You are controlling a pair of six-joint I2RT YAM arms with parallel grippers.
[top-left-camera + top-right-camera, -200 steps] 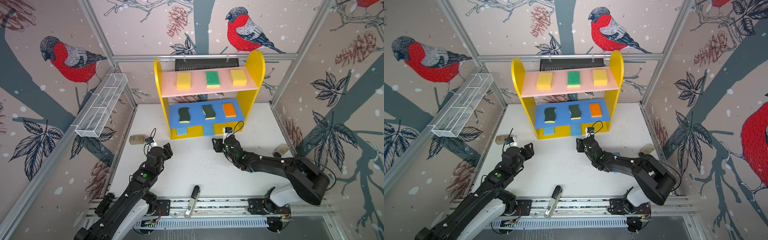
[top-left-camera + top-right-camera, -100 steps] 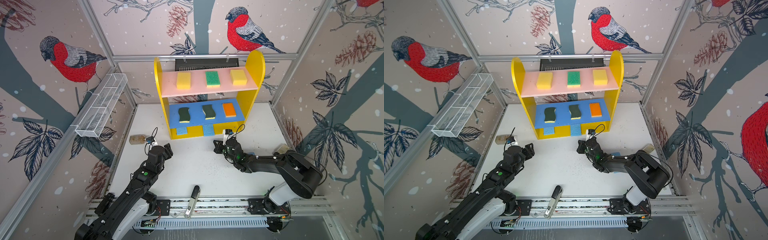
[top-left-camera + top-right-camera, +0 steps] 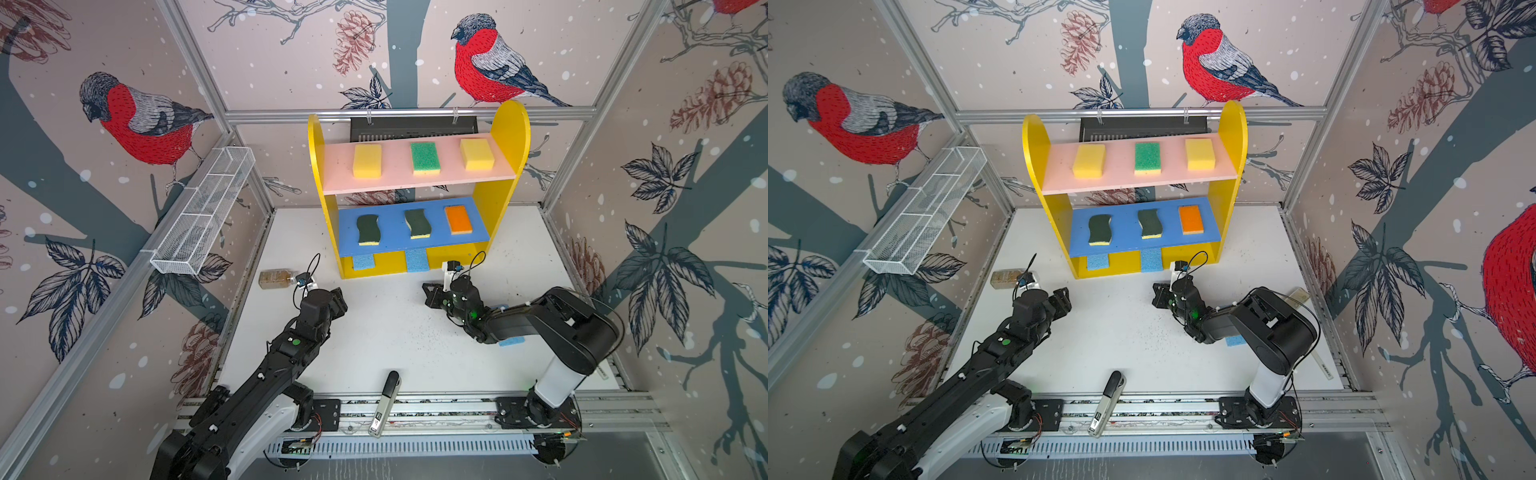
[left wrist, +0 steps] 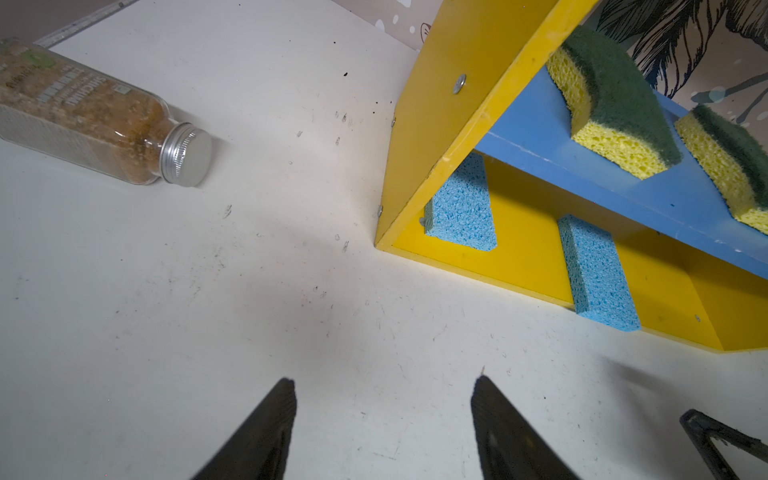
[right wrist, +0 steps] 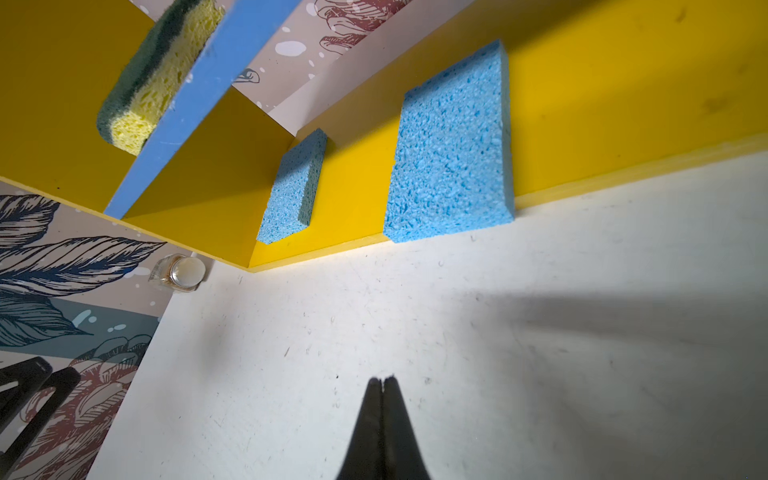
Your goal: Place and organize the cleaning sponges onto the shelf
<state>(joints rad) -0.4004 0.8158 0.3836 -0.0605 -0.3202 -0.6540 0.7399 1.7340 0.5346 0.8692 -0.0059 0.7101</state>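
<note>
Right tool (image 5: pixel 383 380) closed tip to tip, nothing between; a second ago the jaws stood partly apart, so it has shut on air, no sponge picked. The tool has barely shifted, low over the bench (image 3: pixel 395 332) just in front of the shelf (image 3: pixel 509 137), near the middle of its yellow base (image 5: pixel 623 83); the elbow has drawn in toward the shelf. Left tool (image 4: pixel 382 380) open, empty, unchanged, over the bench near the shelf's left front corner. Eight sponges are placed: two yellow blocks and the green-topped one on the pink board (image 3: pixel 336 174), two dark green wavy ones and the orange-topped one on the blue board (image 3: pixel 478 232), and two light blue sponges (image 5: pixel 451 153) on the base at left and middle, leaving the right spot bare. The third light blue sponge (image 3: pixel 511 341) lies on the bench toward the right edge, mostly hidden under the right forearm (image 3: pixel 519 320), behind the right tool and well apart from its tips. Task likely one sponge short; the right tool would need to reopen and swing back toward that sponge. Awkward reach under its own arm. Brownish bottle (image 3: pixel 276 278) on its side by the left edge, not part of it.
</note>
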